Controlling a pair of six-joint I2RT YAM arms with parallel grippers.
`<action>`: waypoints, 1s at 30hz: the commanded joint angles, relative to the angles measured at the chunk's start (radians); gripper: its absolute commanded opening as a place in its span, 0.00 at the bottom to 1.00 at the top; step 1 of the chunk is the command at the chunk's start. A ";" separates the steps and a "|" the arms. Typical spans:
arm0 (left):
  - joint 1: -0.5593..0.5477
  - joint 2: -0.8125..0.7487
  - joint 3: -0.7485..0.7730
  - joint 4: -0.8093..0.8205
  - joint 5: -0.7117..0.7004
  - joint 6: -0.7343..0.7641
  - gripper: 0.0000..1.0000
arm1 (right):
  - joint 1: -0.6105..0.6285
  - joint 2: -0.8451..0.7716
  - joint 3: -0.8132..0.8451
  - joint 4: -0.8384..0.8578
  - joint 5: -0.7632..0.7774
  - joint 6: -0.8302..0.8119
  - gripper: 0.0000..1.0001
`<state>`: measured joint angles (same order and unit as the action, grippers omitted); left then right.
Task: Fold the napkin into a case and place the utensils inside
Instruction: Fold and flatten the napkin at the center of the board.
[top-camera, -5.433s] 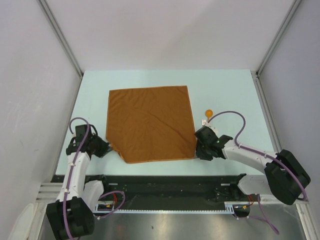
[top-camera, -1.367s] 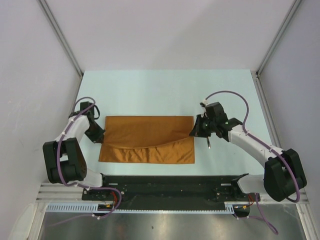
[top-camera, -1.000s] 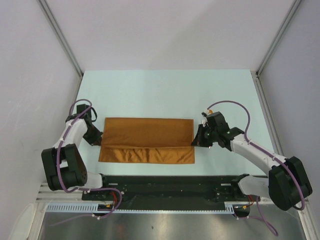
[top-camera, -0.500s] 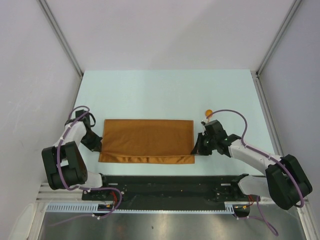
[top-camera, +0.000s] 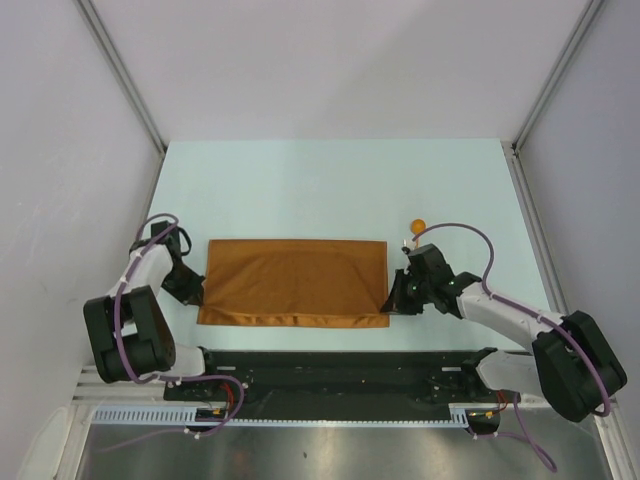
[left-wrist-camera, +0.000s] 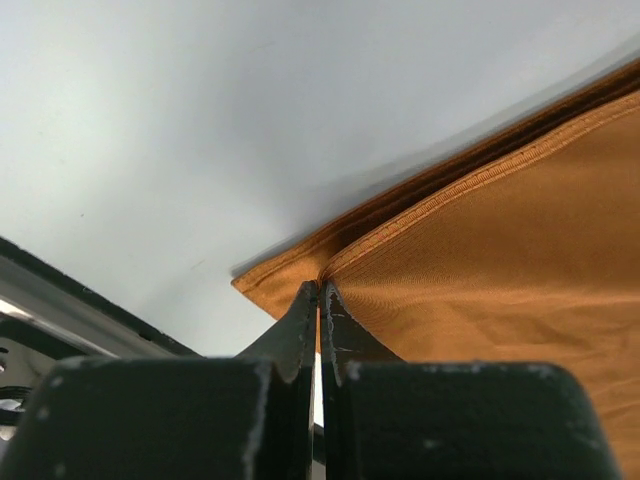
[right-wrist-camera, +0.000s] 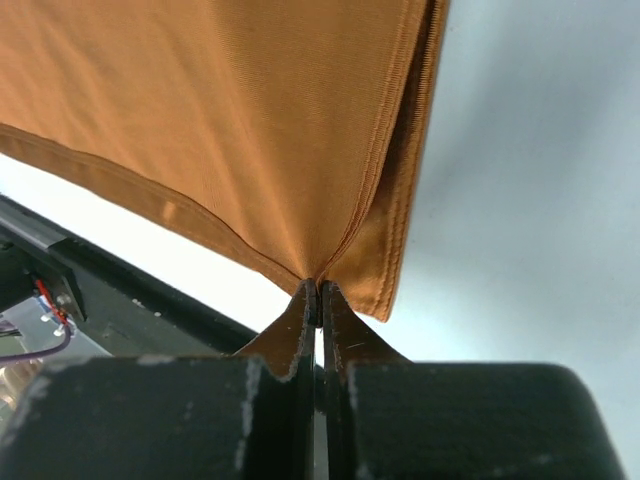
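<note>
Orange napkin (top-camera: 290, 282) pinched by left hand (left-wrist-camera: 319, 290), right hand (right-wrist-camera: 319, 288).

In the top view, right of centre, only the spoon (top-camera: 418, 226) bowl shows; its handle is too small to tell. Both my wrist views cut the napkin (right-wrist-camera: 200, 120) off at frame edges.

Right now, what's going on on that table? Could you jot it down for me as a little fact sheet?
Napkin: rust-orange, folded in two into a wide rectangle, lying flat on the table
Left claw: shut on the top layer's near left corner
Right claw: shut on the top layer's near right corner
Spoon: orange bowl showing just beyond the right arm, off the cloth
Stage: one fold made, nothing tucked in yet
</note>
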<state>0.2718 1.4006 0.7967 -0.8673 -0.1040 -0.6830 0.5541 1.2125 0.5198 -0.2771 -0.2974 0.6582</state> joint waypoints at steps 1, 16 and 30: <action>0.018 -0.089 0.027 -0.062 -0.043 -0.046 0.00 | 0.006 -0.068 0.014 -0.039 -0.005 0.009 0.00; 0.047 -0.084 -0.031 -0.036 -0.028 -0.044 0.00 | 0.017 -0.074 -0.053 -0.011 -0.020 0.027 0.00; 0.047 -0.012 -0.042 0.002 -0.037 -0.036 0.00 | 0.038 -0.010 -0.075 0.058 -0.016 0.052 0.00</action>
<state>0.3065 1.3811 0.7593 -0.8860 -0.1284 -0.7078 0.5858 1.1862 0.4538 -0.2573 -0.3061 0.6964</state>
